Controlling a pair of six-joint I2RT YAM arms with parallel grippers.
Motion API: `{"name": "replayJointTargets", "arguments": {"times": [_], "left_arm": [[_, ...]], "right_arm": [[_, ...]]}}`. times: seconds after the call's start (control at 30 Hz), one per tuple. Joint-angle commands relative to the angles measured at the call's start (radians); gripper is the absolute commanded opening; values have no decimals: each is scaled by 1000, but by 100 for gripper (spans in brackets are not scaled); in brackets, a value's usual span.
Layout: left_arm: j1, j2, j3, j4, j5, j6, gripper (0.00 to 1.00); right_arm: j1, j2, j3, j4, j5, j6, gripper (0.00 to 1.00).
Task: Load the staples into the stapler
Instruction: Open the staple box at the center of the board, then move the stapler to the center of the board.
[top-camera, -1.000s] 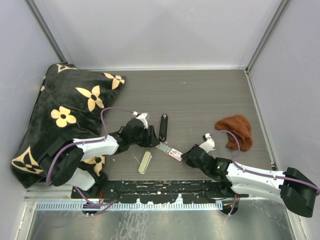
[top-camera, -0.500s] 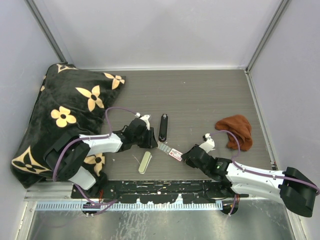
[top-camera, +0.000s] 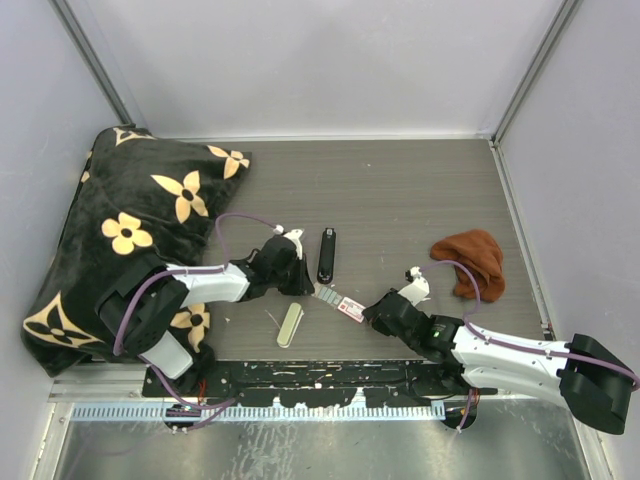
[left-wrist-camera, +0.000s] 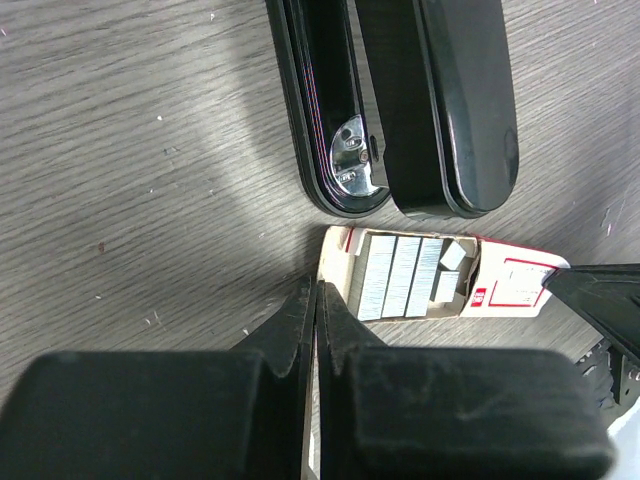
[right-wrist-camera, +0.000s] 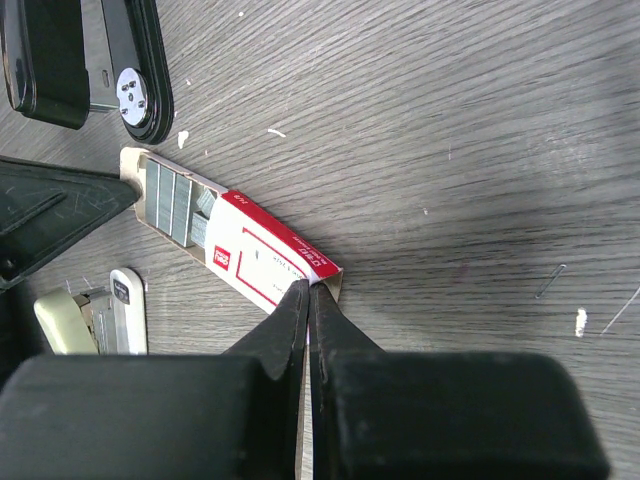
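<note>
Staples (left-wrist-camera: 398, 276) lie in the exposed tray of the red-and-white staple box (right-wrist-camera: 272, 262). The box is flat on the table (top-camera: 420, 190), just beside the hinged-open black stapler (left-wrist-camera: 445, 110). Left gripper (left-wrist-camera: 315, 292): jaws down to a slit, tips at the tray's open end, can't tell if they have the cardboard. Right gripper (right-wrist-camera: 308, 292): narrow too, nipping the box's sleeve end.

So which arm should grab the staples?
Left, probably: the left pincer sits at the open end of the staple box, beside the staples and stapler; the right pincer seems to pinch its closed red end.
</note>
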Motion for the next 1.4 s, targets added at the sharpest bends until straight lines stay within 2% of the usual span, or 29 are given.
{"name": "replayJointTargets", "arguments": {"times": [0.0,0.4,0.8,0.9,1.1,1.23,1.37], "left_arm": [[2,2,22,59,22,-15,0],[3,-15,14,71,1,-33,0],[3,-6,25,67,14,-29,1],[3,-10,28,58,14,-26,12],[3,-64,40,2,-29,-2,44],[4,-145,61,-81,-98,38,67],[3,-231,101,-217,-158,81,80]], "right_arm": [[-3,-7,15,-2,35,-1,1],[-3,-67,10,-85,56,7,1],[-3,-67,8,-97,52,10,2],[-3,-66,9,-98,53,10,18],[-3,-106,28,-151,79,1,53],[-5,-159,64,-230,129,-29,67],[-9,-202,104,-298,181,-83,75]]}}
